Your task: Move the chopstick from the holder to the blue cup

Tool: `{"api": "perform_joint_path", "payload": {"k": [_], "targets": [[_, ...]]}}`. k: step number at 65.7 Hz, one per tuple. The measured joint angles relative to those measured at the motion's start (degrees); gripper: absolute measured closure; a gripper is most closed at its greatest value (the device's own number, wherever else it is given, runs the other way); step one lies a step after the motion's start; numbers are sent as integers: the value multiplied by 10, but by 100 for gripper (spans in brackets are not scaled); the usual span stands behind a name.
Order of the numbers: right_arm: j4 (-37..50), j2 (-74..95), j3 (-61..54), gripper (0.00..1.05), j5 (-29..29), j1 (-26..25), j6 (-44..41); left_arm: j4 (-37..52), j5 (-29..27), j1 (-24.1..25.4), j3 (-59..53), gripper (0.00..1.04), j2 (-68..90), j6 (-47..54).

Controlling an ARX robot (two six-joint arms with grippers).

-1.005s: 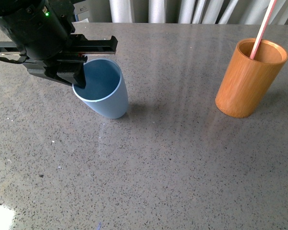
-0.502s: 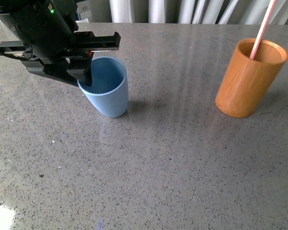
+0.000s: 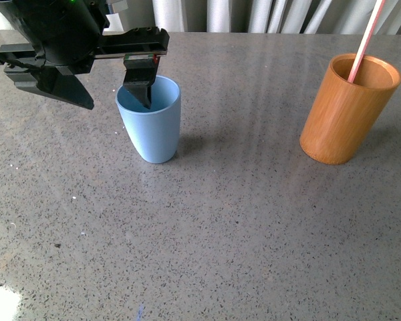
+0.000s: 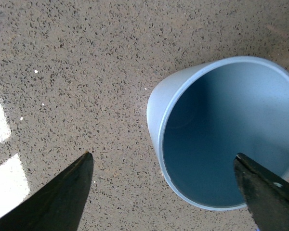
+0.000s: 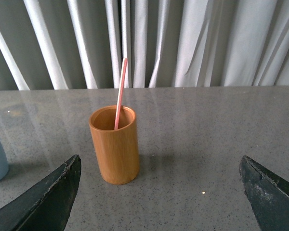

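Left gripper (image 3: 117, 103) astride the blue cup (image 3: 154, 137) rim, near the worktop's far-left corner.
Fingers (image 3: 142, 83) are spread wide, nothing gripped; one is seen inside the cup, one outside.

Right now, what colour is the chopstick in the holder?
Pinkish red. The chopstick shows best in the right wrist view, standing in the orange-brown holder.

the front view looks down across the table (image 3: 254, 234) from the robot's body, the left wrist view peers down, close, into the blue cup (image 4: 221, 134) (shared by all three views), and the right wrist view faces the holder (image 5: 114, 149) level, from farther back.
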Motion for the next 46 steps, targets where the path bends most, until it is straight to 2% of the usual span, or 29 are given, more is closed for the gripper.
{"api": "perform_joint_path", "payload": {"k": [17,26,34,46], "targets": [[0,0,0,9,0,0,0,-3,0,10,2,9,-38,16],[0,0,0,9,0,0,0,26,-8,16,-16,9,-93,32],[0,0,0,9,0,0,0,119,-66,31,-67,9,-172,55],[0,0,0,9,0,0,0,266,-46,68,-163,9,-285,54]]}}
